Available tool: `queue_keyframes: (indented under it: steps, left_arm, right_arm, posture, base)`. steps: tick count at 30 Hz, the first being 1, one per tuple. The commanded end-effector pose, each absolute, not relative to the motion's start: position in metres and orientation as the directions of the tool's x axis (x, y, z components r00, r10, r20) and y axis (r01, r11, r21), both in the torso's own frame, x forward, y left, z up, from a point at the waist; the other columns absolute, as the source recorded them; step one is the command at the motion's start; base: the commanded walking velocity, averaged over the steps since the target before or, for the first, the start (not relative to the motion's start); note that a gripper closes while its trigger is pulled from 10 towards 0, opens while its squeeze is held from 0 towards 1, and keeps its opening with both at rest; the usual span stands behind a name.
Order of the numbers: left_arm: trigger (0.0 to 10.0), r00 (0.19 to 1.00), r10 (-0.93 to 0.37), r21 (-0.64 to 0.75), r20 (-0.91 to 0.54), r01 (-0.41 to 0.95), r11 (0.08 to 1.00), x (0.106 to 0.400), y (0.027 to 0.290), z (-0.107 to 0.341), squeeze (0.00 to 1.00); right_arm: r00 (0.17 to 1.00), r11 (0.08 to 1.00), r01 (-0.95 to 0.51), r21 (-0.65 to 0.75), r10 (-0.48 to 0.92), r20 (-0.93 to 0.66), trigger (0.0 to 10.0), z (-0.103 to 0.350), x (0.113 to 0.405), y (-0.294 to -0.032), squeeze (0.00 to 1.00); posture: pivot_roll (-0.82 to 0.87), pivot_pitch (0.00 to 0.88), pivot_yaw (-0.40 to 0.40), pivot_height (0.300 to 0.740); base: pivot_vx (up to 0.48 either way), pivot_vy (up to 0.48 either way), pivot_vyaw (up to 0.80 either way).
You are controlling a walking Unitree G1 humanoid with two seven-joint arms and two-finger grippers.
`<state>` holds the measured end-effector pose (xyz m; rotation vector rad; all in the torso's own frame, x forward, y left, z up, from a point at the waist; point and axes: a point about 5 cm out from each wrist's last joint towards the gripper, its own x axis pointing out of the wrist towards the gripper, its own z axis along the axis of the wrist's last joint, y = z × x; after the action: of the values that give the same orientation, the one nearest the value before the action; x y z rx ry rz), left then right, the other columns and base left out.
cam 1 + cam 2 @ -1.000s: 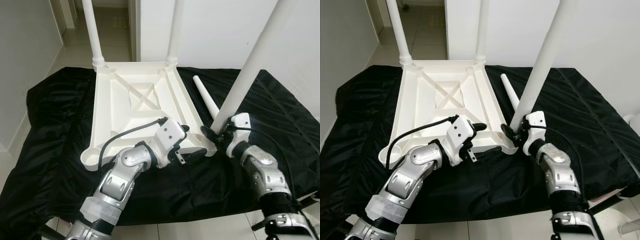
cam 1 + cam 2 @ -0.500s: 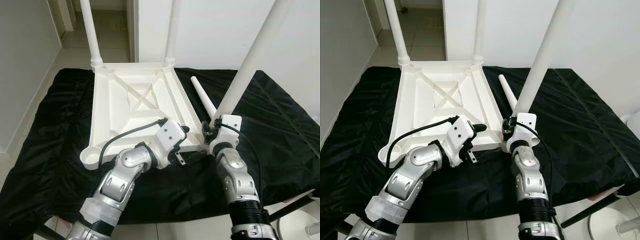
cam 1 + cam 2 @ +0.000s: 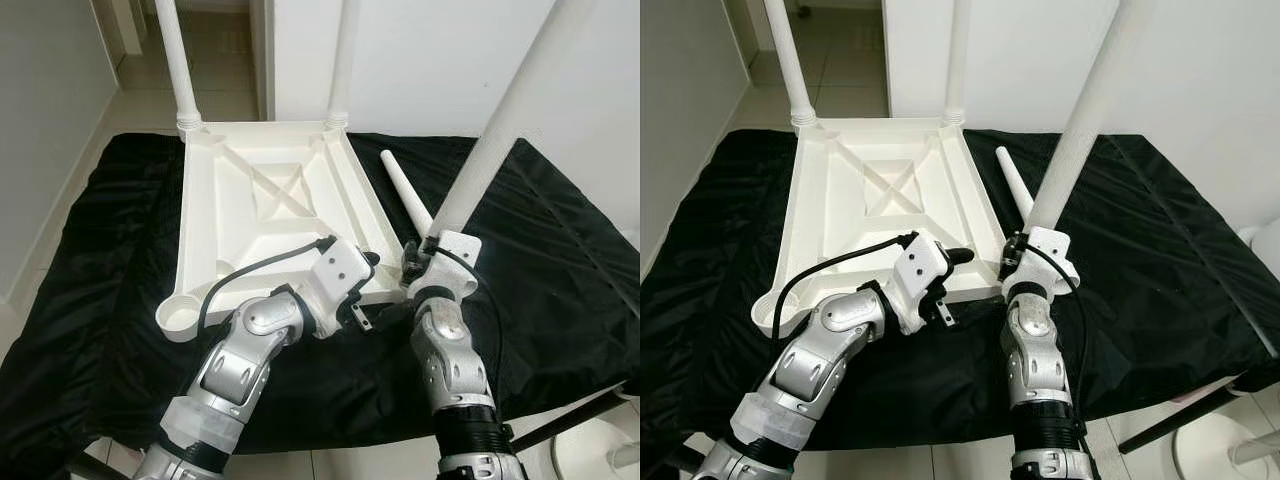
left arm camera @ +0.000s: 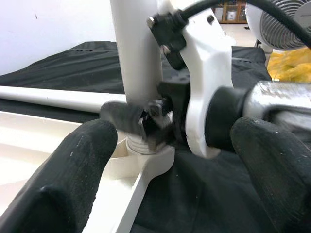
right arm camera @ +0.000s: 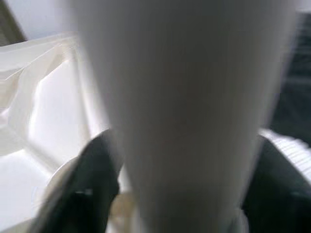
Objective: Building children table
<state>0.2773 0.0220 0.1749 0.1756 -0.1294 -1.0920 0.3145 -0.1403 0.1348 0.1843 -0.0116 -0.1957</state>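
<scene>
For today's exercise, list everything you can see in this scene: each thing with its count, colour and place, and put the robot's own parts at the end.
Tabletop: one, white, upside down on the black cloth.
Fitted legs: three, white, standing up from the far two corners and the near right corner.
Loose leg: one, white, lying on the cloth right of the tabletop.
Empty socket: one, white, near left corner.
Black cloth: one, spread under everything.
Fan: one, white, background of the left wrist view.
Left hand: open, at the tabletop's near edge.
Right hand: shut around the base of the near right leg.
</scene>
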Motion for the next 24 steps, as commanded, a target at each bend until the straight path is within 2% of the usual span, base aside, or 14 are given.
queue_keyframes:
  steps: [1,7,8,16,21,24]
  left_arm:
    - [10.0,0.53,-0.848,0.2,0.029,0.828,0.524,0.28,0.024,0.175,0.0]
    - [10.0,0.533,-0.846,0.197,0.033,0.826,0.528,0.281,0.024,0.176,0.0]
    - [10.0,0.534,-0.844,0.196,0.035,0.825,0.53,0.281,0.024,0.176,0.0]
    - [10.0,0.536,-0.843,0.192,0.041,0.824,0.533,0.282,0.023,0.177,0.0]
    - [10.0,0.531,-0.846,0.192,0.039,0.827,0.528,0.283,0.023,0.177,0.0]
    - [10.0,0.528,-0.848,0.191,0.038,0.829,0.525,0.283,0.023,0.177,0.0]
  right_arm:
    - [0.984,0.966,0.168,0.196,-0.178,0.033,10.0,0.139,0.311,-0.14,1.0]
    - [0.986,0.972,0.136,0.193,-0.151,0.068,10.0,0.139,0.301,-0.139,1.0]
    - [0.988,0.975,0.114,0.191,-0.131,0.077,10.0,0.138,0.296,-0.14,0.0]
    - [0.99,0.98,0.083,0.181,-0.102,0.097,10.0,0.133,0.279,-0.146,0.0]
    - [0.986,0.982,0.035,0.186,-0.064,0.152,10.0,0.124,0.247,-0.161,0.0]
    - [0.988,0.981,0.01,0.191,-0.039,0.149,10.0,0.12,0.239,-0.164,0.0]
  posture:
    - [-0.01,0.0,-0.055,0.74]
    - [-0.02,0.0,-0.056,0.74]
    - [-0.02,0.0,-0.053,0.74]
    - [-0.03,0.0,-0.048,0.74]
    - [-0.05,0.0,-0.032,0.74]
    - [-0.06,0.0,-0.028,0.74]
  base:
    - [0.0,0.0,0.0]
    - [0.0,0.0,0.0]
    - [0.0,0.0,0.0]
    - [0.0,0.0,0.0]
    - [0.0,0.0,0.0]
    - [0.0,0.0,0.0]
